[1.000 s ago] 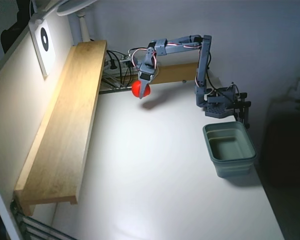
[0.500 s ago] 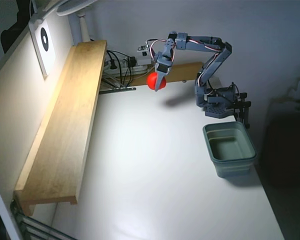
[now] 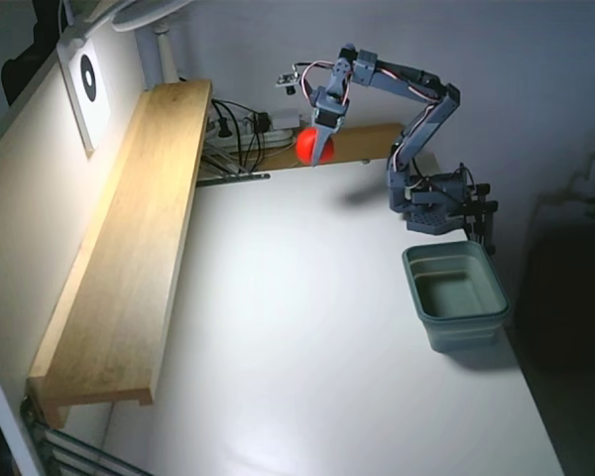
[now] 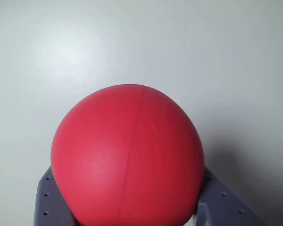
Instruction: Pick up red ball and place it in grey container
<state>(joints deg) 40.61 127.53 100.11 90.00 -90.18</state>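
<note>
The red ball [image 3: 305, 145] is clamped between the jaws of my gripper [image 3: 315, 156] at the far end of the white table, well above the surface. In the wrist view the red ball [image 4: 127, 160] fills the lower middle, with a grey fingertip [image 4: 49, 202] on each side of it and my gripper [image 4: 132, 197] shut around it. The grey container [image 3: 466, 332] stands empty at the right edge of the table, well to the right of the gripper and nearer the camera, just in front of the arm's base.
A long wooden shelf [image 3: 129, 248] runs along the table's left side. Cables and a power strip [image 3: 240, 129] lie at the back left, close to the gripper. The arm's base [image 3: 438, 198] is clamped at the back right. The white tabletop [image 3: 307, 327] spreads between them.
</note>
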